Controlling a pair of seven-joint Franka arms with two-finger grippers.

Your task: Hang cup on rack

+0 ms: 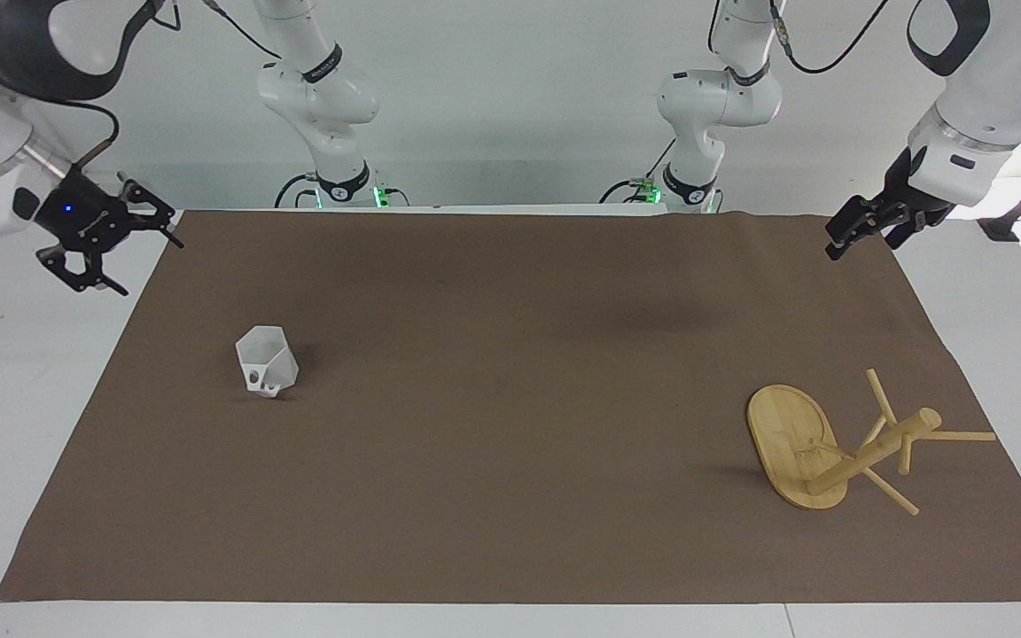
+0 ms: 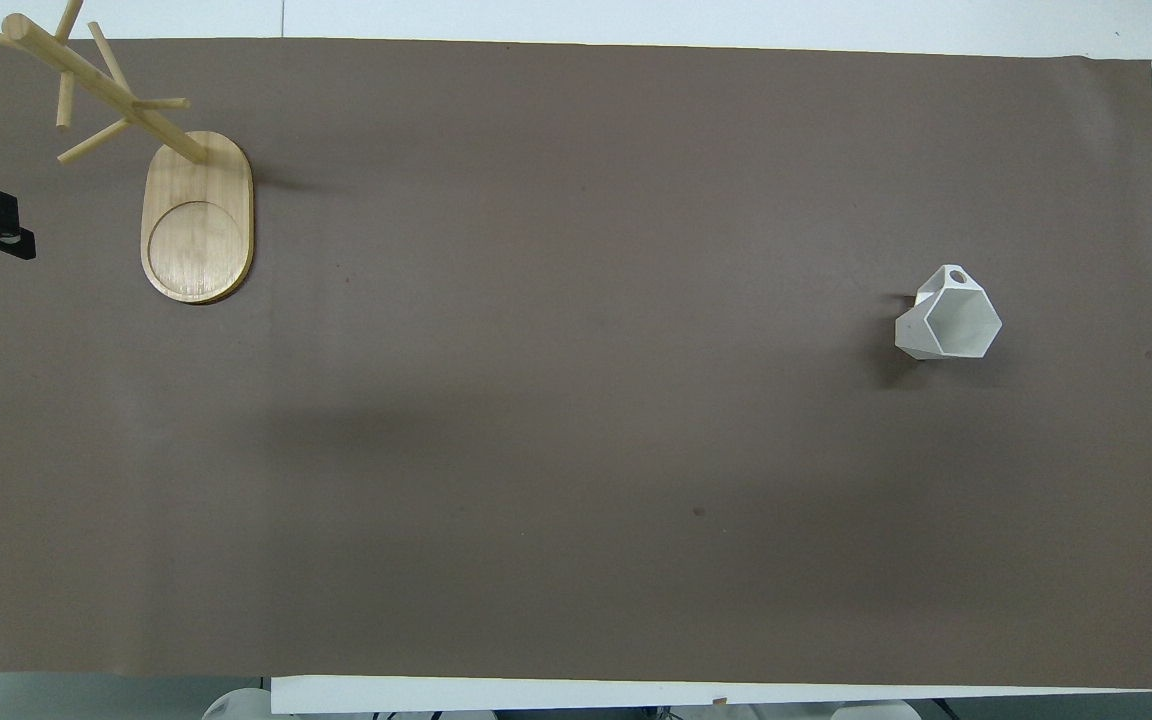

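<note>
Cup (image 1: 267, 360) could be tipped by the open right tool (image 1: 112, 246); the left tool is open too.

The cup (image 1: 267, 361) (image 2: 947, 321) is white and faceted, with a hexagonal rim and a small pierced handle. It stands upright on its base, rim up, toward the right arm's end of the table. In the overhead view, the handle points to 12 o'clock.

The rack (image 1: 830, 447) (image 2: 191, 205) is light bamboo: oval base, round post, thin pegs. It stands upright toward the left arm's end, farther from the robots than the cup.
</note>
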